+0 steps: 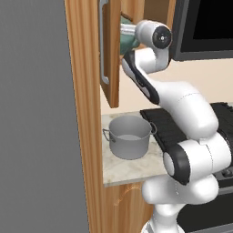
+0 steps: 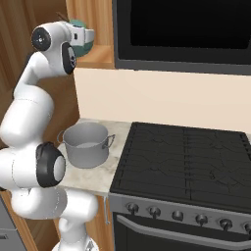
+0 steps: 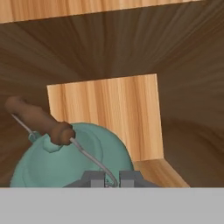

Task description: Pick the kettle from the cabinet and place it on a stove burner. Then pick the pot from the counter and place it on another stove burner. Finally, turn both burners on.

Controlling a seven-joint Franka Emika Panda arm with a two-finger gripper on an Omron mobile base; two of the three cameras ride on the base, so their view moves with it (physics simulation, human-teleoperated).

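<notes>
The teal kettle (image 3: 65, 164) sits inside the open wooden cabinet (image 3: 105, 118), its brown grip and thin wire handle arching over the lid. My gripper (image 3: 111, 179) is shut on that wire handle, close to the kettle's body. From the right base view, the hand reaches into the cabinet (image 2: 95, 56) with the kettle (image 2: 88, 47) just past it. A sliver of the kettle (image 1: 129, 43) shows behind the open cabinet door (image 1: 110, 54). The grey pot (image 2: 86, 144) stands on the counter (image 2: 117, 149) left of the black stove (image 2: 186, 157).
The cabinet door's silver bar handle (image 1: 103, 45) hangs close to my forearm. A black microwave (image 2: 181, 29) is mounted above the stove. A row of knobs (image 2: 176, 214) lines the stove's front. A tall wooden panel (image 1: 84, 113) bounds the counter on the left.
</notes>
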